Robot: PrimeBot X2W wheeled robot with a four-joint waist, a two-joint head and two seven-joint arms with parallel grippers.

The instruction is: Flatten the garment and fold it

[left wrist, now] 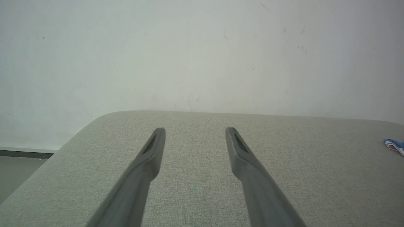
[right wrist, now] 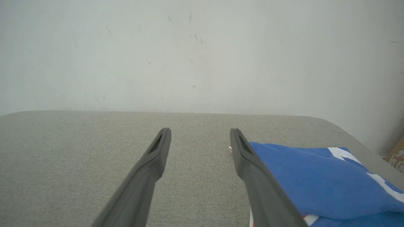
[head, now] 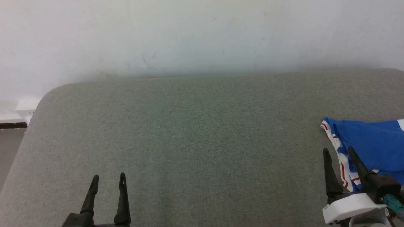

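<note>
The garment, a bright blue shirt with a white sleeve edged in red and white stripes, lies folded at the right edge of the grey-green padded table. My right gripper stands open at the garment's left edge, its right finger over the striped sleeve, nothing between the fingers. In the right wrist view the garment lies to the right of my open right gripper, white print showing on it. My left gripper stands open over bare table at the lower left, far from the garment, as the left wrist view confirms.
A pale wall runs right behind the table's far edge. The table's rounded far-left corner drops to the floor, where a dark skirting strip shows. A brown cardboard piece peeks in beyond the table's right side.
</note>
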